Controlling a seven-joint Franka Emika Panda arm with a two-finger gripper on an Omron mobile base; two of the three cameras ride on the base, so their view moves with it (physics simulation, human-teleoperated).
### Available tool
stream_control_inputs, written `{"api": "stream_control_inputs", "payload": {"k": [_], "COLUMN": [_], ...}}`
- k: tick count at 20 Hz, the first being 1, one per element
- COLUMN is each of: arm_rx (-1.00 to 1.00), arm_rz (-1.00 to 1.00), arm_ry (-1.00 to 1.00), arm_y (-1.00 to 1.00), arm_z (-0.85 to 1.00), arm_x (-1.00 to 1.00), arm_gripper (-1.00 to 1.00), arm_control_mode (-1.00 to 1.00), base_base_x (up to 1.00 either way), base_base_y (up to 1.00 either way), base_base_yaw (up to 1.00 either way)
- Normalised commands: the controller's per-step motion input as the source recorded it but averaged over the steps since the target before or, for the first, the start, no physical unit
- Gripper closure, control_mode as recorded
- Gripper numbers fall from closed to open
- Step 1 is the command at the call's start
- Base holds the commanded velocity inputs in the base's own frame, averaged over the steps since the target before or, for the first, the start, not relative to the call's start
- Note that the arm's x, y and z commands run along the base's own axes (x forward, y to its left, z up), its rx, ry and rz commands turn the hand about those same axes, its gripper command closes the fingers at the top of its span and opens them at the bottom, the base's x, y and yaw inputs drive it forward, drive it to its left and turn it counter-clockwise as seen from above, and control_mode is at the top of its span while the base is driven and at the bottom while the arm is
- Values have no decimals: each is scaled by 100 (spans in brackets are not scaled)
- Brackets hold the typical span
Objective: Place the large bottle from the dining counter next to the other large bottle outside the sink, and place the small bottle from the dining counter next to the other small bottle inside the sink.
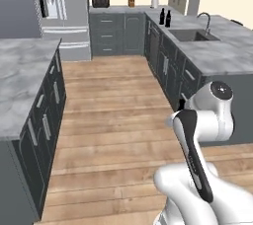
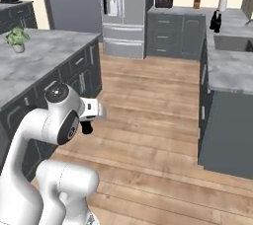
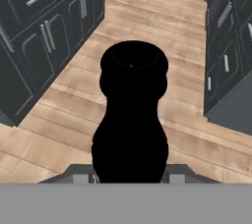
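Hand view: the tool [image 3: 130, 179] is gripping a black bottle [image 3: 131, 120]; the wooden floor is lying ahead.

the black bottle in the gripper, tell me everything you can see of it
The bottle is solid black and looks smooth, with no label showing. In the hand view it has a wide rounded body, a narrower waist and a bulging round top with a circular rim. It is held upright over the wooden floor between the cabinets. Its lower body sits between the fingers of the gripper, which is shut on it and carries it clear of any counter. In the right base view a small dark part of it shows under the hand.
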Motion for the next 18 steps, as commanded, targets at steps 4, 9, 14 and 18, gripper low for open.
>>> {"api": "stream_control_inputs", "payload": {"k": [4,9,14,18], "arm_rx": [0,0,0,0], "arm_rz": [0,0,0,0], "arm_ry": [0,0,0,0], "arm_y": [0,0,0,0], "arm_z": [0,0,0,0], "arm_x": [0,0,0,0], "arm_gripper": [100,100,100,100], "arm_control_mode": [100,100,100,100], "base_base_x": [97,100,100,100], "base_base_y": [35,40,34,30], "base_base_yaw": [-6,-5,-5,-5]}}
